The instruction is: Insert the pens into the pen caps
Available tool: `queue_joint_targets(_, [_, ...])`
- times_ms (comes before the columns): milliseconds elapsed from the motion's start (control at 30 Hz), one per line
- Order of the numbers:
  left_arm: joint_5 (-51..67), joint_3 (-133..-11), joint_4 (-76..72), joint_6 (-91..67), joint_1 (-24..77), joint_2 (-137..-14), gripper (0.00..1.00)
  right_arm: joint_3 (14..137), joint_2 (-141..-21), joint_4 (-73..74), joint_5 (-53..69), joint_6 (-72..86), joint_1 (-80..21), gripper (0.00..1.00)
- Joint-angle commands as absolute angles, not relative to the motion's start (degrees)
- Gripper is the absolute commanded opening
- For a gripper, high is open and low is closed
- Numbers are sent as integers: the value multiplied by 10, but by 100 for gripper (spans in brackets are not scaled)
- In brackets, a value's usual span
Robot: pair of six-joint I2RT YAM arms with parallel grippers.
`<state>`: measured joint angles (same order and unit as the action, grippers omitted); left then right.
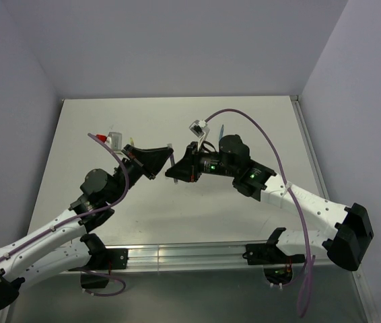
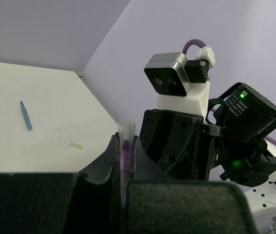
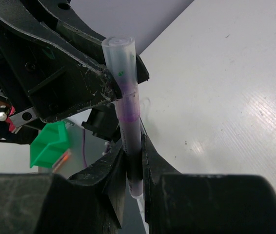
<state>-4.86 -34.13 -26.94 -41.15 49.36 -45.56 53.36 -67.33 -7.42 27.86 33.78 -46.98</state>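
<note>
Both grippers meet above the middle of the table. My left gripper [image 2: 126,140] [image 1: 166,159] is shut on a clear pen cap [image 2: 126,130] that stands upright between its fingertips. The purple tip of the grey-purple pen [image 3: 129,122] sits inside that cap [image 3: 121,58]. My right gripper [image 3: 134,151] [image 1: 178,171] is shut on the pen's barrel just below the cap. A blue pen [image 2: 26,116] lies flat on the table at the far side. Near it lies a small pale yellowish pen cap [image 2: 76,145]. The yellow pen is partly hidden behind my left gripper.
The right arm's wrist camera [image 2: 169,78] and black gripper body [image 2: 182,146] stand close in front of my left gripper. A green bin [image 3: 50,146] shows beyond the table edge. Purple walls enclose the white table [image 1: 258,128] at the back and sides.
</note>
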Motion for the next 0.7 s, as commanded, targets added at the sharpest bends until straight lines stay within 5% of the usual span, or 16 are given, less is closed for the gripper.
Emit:
queue_joint_targets(0, [137, -309, -167, -429, 555, -453, 0, 613, -678, -222, 117, 349, -410, 0])
queue_joint_targets(667, [131, -299, -155, -428, 578, -449, 0, 629, -684, -220, 120, 347, -397, 0])
